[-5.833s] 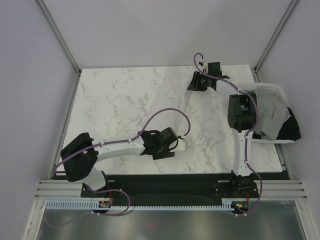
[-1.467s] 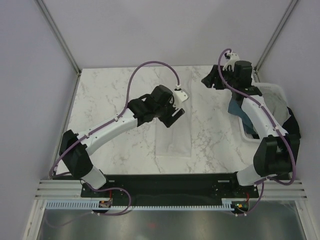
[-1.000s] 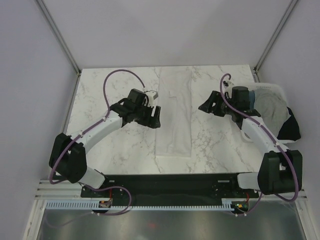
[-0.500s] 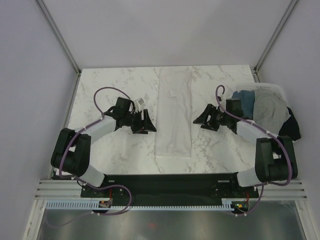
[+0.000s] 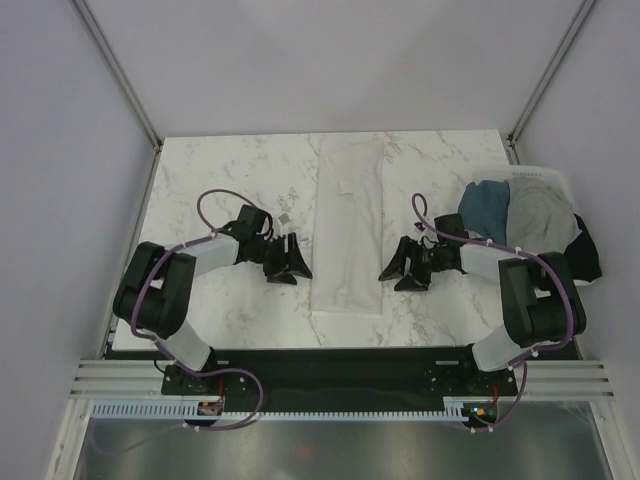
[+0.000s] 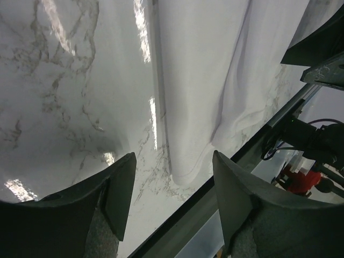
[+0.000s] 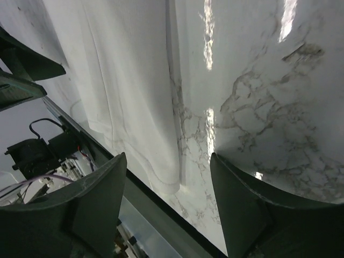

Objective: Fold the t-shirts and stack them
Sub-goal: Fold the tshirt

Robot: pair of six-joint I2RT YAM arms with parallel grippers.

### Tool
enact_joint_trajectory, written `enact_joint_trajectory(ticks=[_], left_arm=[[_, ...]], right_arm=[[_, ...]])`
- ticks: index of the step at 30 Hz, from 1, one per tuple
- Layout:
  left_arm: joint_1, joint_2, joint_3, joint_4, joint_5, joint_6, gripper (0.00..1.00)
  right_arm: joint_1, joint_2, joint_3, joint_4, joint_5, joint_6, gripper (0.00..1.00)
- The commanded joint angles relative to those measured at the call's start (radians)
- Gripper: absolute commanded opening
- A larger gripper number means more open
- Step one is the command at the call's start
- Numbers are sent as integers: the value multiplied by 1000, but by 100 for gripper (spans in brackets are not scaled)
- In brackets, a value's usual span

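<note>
A plain white t-shirt (image 5: 348, 225) lies folded into a long narrow strip down the middle of the marble table; it also shows in the left wrist view (image 6: 215, 80) and the right wrist view (image 7: 129, 80). My left gripper (image 5: 293, 264) is open and empty, low over the marble just left of the strip's near part. My right gripper (image 5: 398, 272) is open and empty, just right of the strip's near part. A teal-blue shirt (image 5: 486, 206), a light grey shirt (image 5: 540, 218) and a black shirt (image 5: 582, 255) are piled in the white bin (image 5: 545, 176) at the right.
The marble table (image 5: 220, 180) ends at a black front rail (image 5: 340, 360) close to the strip's near end. The metal frame posts (image 5: 120, 75) stand at the back corners. Purple cables loop over both arms.
The right arm has pulled back from the far half of the table, and both arms are now beside the strip's near part, one on each side. The white shirt has not moved.
</note>
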Motion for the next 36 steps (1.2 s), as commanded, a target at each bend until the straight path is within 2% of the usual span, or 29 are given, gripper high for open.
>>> enact_joint_trajectory(ticks=[1, 13, 21, 26, 30, 36], left_arm=[[0, -3, -41, 9, 30, -37, 66], [-88, 32, -56, 38, 54, -62, 63], [-109, 52, -56, 41, 68, -74, 58], [-111, 55, -58, 51, 67, -80, 54], [-112, 58, -59, 61, 80, -82, 46], [-114, 67, -60, 72, 85, -88, 45]], right_arm=[[30, 7, -10, -133, 29, -76, 72], [57, 61, 42, -335, 41, -121, 64], [109, 97, 74, -323, 3, -122, 58], [146, 150, 113, -297, -47, -102, 48], [162, 173, 137, -290, -42, -95, 48], [162, 174, 136, -257, -40, -85, 43]])
